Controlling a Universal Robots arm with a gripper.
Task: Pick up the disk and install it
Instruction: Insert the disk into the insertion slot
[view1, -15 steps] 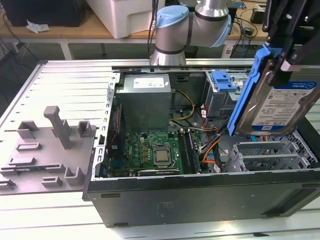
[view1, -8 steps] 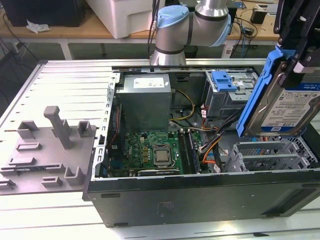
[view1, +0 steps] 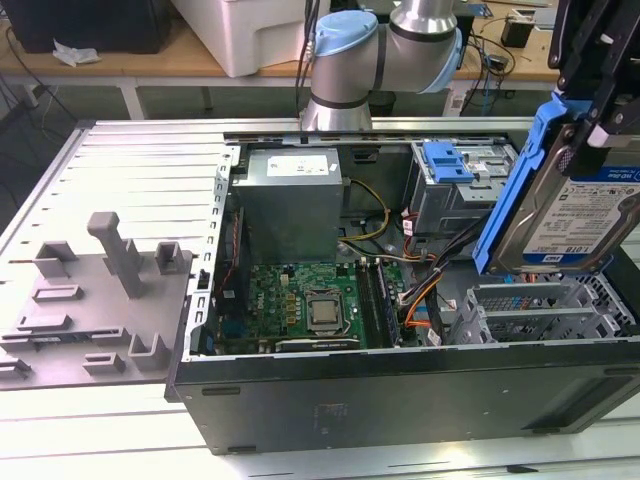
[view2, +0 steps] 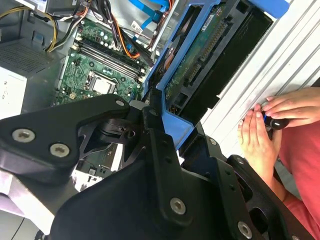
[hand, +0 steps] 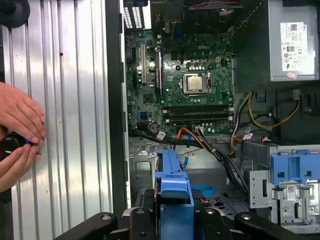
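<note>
Disk (view1: 570, 215) hangs tilted above the open computer case (view1: 400, 390) — near its edge at the exterior view's right. The gripper (view1: 585, 120) has its fingers clamped on the blue bracket (view1: 515, 170).

Robotics lab: opened computer case (view1: 400, 385) on slotted metal table (view1: 150, 160); robot arm base (view1: 338, 100), cluttered wooden bench (view1: 130, 62) behind the case

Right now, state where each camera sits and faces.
Exterior view: off the arm, looks down into the open computer case; shows the arm and the held disk.
First wrist view: on the arm, looks past the disk onto the motherboard.
Second wrist view: on the arm, looks along the gripper clamping the disk.
Both wrist views: a person's hands.
</note>
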